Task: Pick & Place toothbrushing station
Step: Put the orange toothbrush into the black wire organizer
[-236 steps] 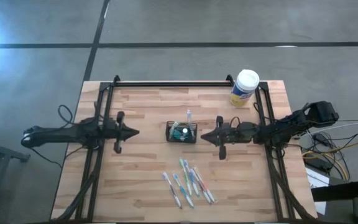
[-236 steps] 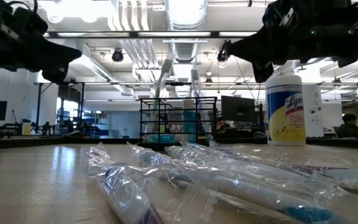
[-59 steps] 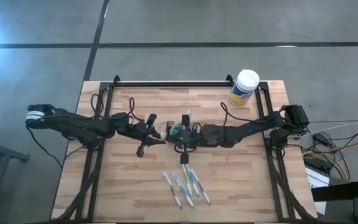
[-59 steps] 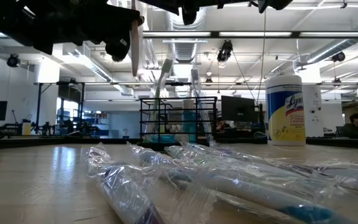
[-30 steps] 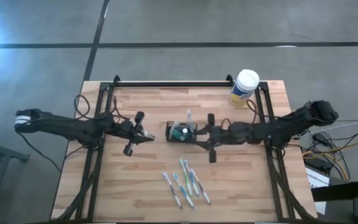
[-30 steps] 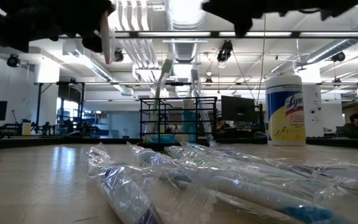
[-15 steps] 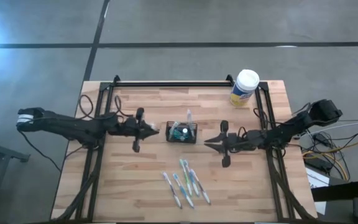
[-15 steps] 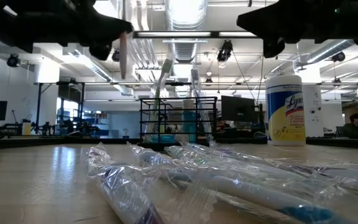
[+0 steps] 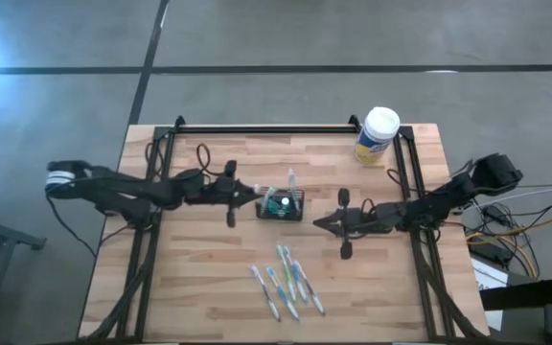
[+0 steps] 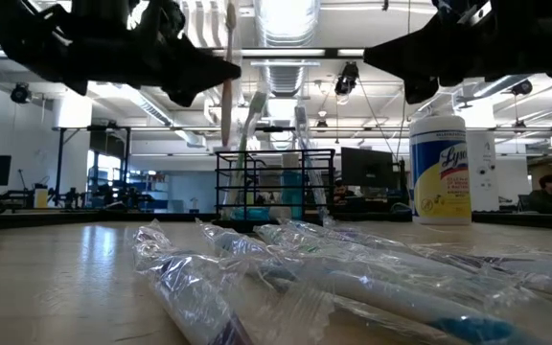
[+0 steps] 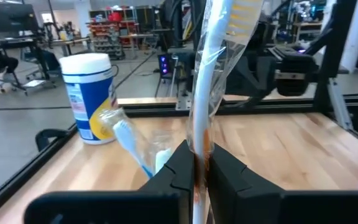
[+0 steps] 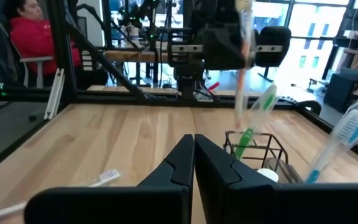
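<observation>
1. My left gripper (image 9: 254, 191) holds a wrapped toothbrush (image 10: 227, 69) upright and has moved in to just beside the holder (image 9: 281, 204), so I judge the drop is next.
2. My right gripper (image 9: 320, 222) has pulled back and closed empty.
3. The holder sits mid-table (image 9: 209, 278), long axis left-right, open top up; spare brushes (image 9: 288, 280) lie nearer the front.
</observation>
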Robot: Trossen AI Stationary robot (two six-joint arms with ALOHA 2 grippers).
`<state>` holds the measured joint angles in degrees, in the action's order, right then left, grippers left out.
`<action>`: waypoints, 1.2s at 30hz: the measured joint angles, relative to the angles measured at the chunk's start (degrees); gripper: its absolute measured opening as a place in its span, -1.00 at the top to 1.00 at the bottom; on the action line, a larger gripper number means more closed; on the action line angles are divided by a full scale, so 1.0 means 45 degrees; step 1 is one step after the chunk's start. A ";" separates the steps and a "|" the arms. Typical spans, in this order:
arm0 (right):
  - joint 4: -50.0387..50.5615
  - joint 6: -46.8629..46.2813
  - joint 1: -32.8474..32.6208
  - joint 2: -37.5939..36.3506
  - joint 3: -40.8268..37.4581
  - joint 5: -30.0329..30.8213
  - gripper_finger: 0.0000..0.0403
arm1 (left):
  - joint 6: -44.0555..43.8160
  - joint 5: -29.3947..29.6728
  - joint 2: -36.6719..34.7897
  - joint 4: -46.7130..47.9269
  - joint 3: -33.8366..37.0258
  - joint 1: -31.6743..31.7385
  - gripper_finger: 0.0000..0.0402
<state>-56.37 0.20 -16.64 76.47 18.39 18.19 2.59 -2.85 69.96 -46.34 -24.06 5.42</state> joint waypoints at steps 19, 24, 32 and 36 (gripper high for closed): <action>-0.0128 -0.0014 0.0000 0.0023 0.0000 -0.0042 0.96 | -0.0709 -0.0029 0.1910 -0.0831 -0.0008 0.0173 0.88; -0.0202 -0.0040 0.0000 0.0023 0.0000 -0.0042 0.96 | -0.0908 -0.0024 0.2589 -0.1471 0.0092 0.0173 0.88; -0.0223 -0.0048 0.0000 0.0023 0.0003 -0.0038 0.96 | -0.1245 -0.0019 0.3404 -0.2196 0.0378 0.0168 0.88; -0.0221 -0.0048 0.0000 0.0023 0.0005 -0.0038 0.96 | -0.1277 -0.0019 0.3566 -0.2347 0.0534 0.0168 0.87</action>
<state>-57.36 -0.01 -16.64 76.58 18.41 18.02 -3.16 -2.94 86.01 -56.90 -21.66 6.17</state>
